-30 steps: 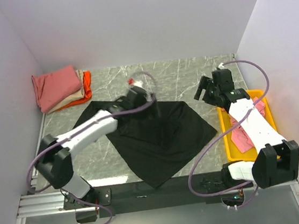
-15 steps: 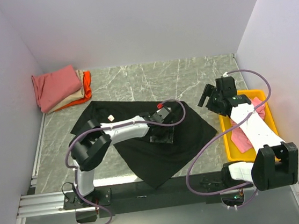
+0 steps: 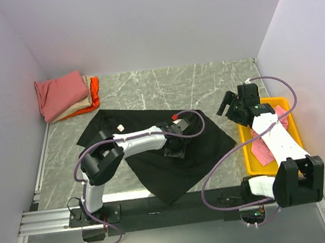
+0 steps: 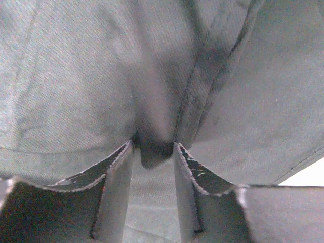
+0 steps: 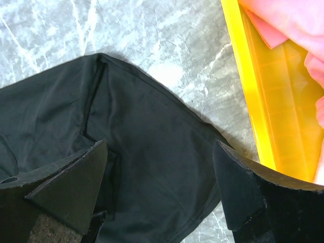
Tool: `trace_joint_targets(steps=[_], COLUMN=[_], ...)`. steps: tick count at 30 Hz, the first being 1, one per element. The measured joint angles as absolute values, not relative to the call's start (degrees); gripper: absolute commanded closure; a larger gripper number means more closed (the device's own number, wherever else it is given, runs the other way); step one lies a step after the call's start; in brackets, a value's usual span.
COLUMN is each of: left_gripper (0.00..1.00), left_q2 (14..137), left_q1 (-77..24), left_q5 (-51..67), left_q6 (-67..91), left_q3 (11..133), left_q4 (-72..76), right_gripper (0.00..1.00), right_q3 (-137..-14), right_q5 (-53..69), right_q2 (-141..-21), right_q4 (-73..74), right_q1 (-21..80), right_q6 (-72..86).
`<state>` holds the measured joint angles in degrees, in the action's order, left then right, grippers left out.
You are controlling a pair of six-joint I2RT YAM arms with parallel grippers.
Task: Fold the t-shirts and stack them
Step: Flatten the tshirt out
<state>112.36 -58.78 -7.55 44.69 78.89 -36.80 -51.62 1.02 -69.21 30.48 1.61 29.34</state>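
Observation:
The large black t-shirt (image 3: 156,169) lies spread on the marble table, its white neck tag (image 3: 119,127) facing up. My left gripper (image 3: 176,149) is pressed down on the middle of it. In the left wrist view the left gripper (image 4: 154,149) has its fingers drawn in on a raised fold of the black cloth (image 4: 76,76). My right gripper (image 3: 226,103) hovers open over the shirt's right edge. In the right wrist view the right gripper (image 5: 161,167) stands wide above the black t-shirt (image 5: 152,152). A folded stack of dusty-red, beige and orange t-shirts (image 3: 65,96) sits at the back left.
A yellow bin (image 3: 249,152) stands at the right with pink t-shirts (image 3: 265,145) in it. Its rim (image 5: 248,86) and the pink cloth (image 5: 283,25) show close beside the right gripper. Walls close in on the left, back and right.
My left arm swung from the shirt's far edge to its middle and dropped onto it, and its jaws narrowed on the cloth. The right gripper drifted slightly towards the bin.

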Motion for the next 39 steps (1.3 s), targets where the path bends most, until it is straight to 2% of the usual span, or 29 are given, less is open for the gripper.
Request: trace_joint_targets(steps=[3,4,5,6,17,26,33,39], left_gripper=[0.71,0.86,0.96,0.99,0.99,0.99,0.99,0.99], left_q2=[112.40,112.44,112.53,112.71,108.88,88.82,80.53,78.11], left_q1=[-59.48,-59.59,-59.68,-59.72,-56.51,-33.32,-24.23,-18.33], left_q5=[-7.73,-7.88,-7.97,-8.10,-11.64,-17.69,-24.60,-26.61], left_q6=[44.86,44.88,44.91,45.06,46.13,47.55,50.74,52.21], left_q3=[78.87,78.87,78.87,78.89,80.09,71.16,65.93,61.58], left_q4=[-37.47,-37.58,-37.65,-37.67,-39.57,-38.89,-42.46,-43.53], right_gripper=[0.09,0.10,0.10,0.10,0.10,0.13,0.13,0.15], right_q3=[-51.05,-50.98,-50.98,-50.98,-50.98,-48.71,-47.90,-45.63], right_q5=[1.37,1.54,1.58,1.63,2.22,1.26,-2.37,-2.87], right_q2=[-69.21,-69.21,-69.21,-69.21,-69.23,-69.21,-71.18,-71.46], right_q4=[30.39,30.44,30.41,30.37,30.68,32.77,36.07,38.20], right_q1=[1.41,1.34,1.32,1.32,1.28,2.85,12.23,12.80], right_q6=[29.34,29.34,29.34,29.34,28.64,28.71,30.83,33.19])
